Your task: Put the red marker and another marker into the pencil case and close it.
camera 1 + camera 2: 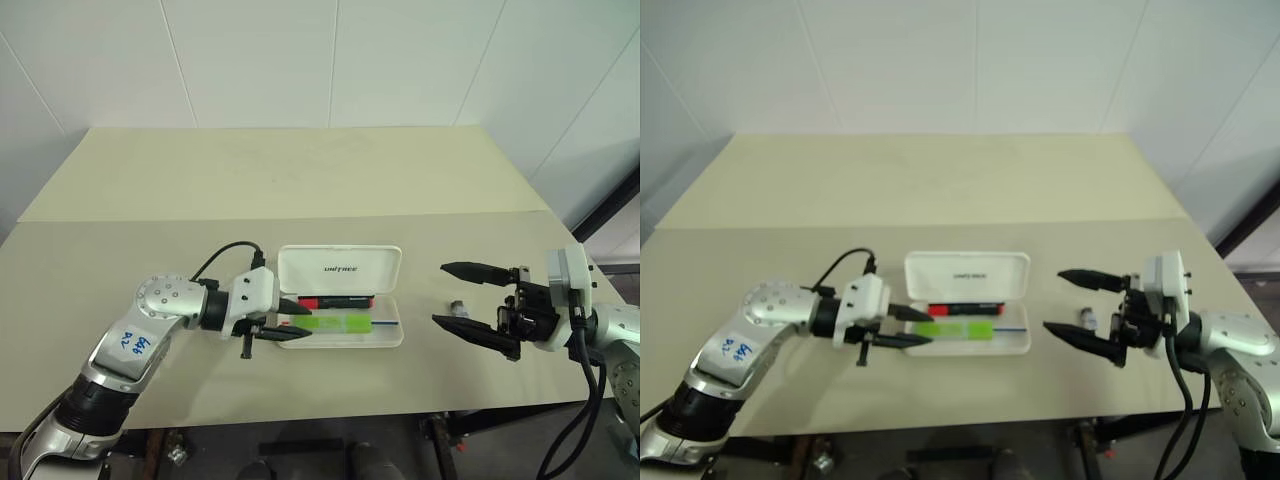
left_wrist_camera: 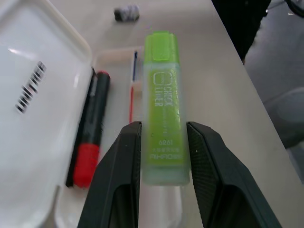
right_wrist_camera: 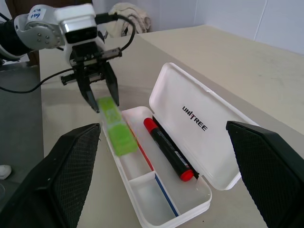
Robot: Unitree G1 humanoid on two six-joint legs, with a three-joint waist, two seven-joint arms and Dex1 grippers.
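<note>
left tool grips green marker over open pencil case.

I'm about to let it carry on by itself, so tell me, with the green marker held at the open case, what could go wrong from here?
The left gripper is shut on the green marker over the case's front edge; let go there, it might tip out onto the table.

If it rests on the tray's divider, the lid may not shut flat.

The small grey object beside the case could get knocked by the open right gripper.
</note>
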